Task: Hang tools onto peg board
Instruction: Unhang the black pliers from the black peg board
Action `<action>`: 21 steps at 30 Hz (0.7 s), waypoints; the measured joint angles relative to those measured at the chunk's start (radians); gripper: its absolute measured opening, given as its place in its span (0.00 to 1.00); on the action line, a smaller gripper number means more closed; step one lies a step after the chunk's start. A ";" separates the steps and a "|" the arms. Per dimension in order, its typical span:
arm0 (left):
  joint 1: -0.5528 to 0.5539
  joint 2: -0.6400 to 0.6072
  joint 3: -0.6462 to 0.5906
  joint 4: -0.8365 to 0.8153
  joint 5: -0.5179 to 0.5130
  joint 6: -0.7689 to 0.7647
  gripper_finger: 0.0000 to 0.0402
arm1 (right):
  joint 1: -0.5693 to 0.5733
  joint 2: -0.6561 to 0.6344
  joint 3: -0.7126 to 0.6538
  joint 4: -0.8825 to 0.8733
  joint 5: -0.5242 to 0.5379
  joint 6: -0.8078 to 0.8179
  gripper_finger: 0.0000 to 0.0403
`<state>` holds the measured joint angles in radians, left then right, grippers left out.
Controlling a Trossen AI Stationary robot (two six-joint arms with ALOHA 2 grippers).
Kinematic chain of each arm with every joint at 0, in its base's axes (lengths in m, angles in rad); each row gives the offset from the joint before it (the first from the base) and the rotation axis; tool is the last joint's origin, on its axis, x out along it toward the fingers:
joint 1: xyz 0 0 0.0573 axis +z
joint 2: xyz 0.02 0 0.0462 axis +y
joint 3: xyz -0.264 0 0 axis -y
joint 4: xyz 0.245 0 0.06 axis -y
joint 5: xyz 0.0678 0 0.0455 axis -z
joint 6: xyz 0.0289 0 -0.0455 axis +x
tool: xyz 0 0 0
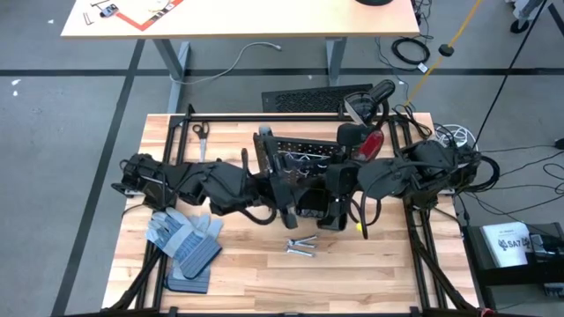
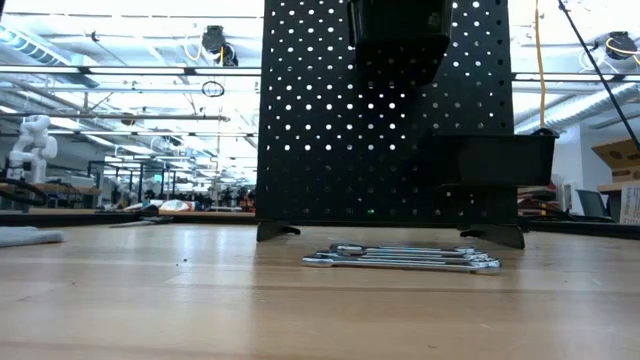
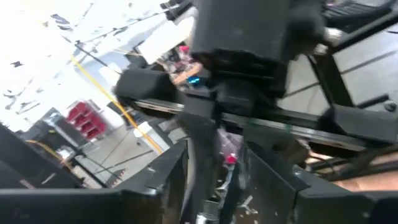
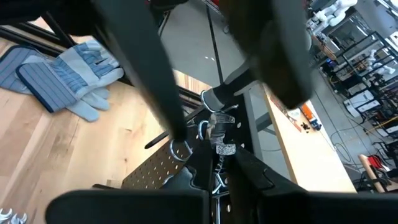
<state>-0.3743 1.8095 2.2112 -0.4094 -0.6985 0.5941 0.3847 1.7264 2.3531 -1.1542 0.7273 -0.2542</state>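
Observation:
The black peg board [image 2: 385,110] stands upright mid-table, with silver rings [image 4: 180,148] along its top and a black bin [image 2: 490,160] on its side. Both arms meet high above it. My right gripper [image 4: 217,171] is shut on a small silver tool [image 4: 221,138] just over the rings. My left gripper [image 3: 217,186] faces it with its fingers apart and a thin dark piece [image 3: 199,155] between them. Several silver wrenches [image 1: 301,245] lie flat on the table in front of the board. A red handle [image 1: 372,145] shows at the board's right end. My right gripper pinches the silver tool's lower part [image 4: 219,155] between its two fingers, slanting down toward the board's top. The tool stands clear of the table, its silver end up by the rings. My left gripper: I cannot tell whether its open fingers touch the dark piece.
Blue-grey work gloves [image 1: 185,242] lie at the near left. A scissor-shaped tool [image 1: 201,132] lies at the far left. A ribbed black mat [image 1: 317,99] sits beyond the far edge. Black frame rails [image 1: 264,115] border the table. Bare wood shows near the front edge.

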 joint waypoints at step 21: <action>-0.134 0.003 -0.001 0.081 -0.504 0.252 0.44 | 0.001 -0.003 0.002 0.023 0.008 0.065 0.04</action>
<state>-0.5084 1.8121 2.2101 -0.3283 -1.2021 0.8459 0.3855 1.7237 2.3550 -1.1313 0.7355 -0.1896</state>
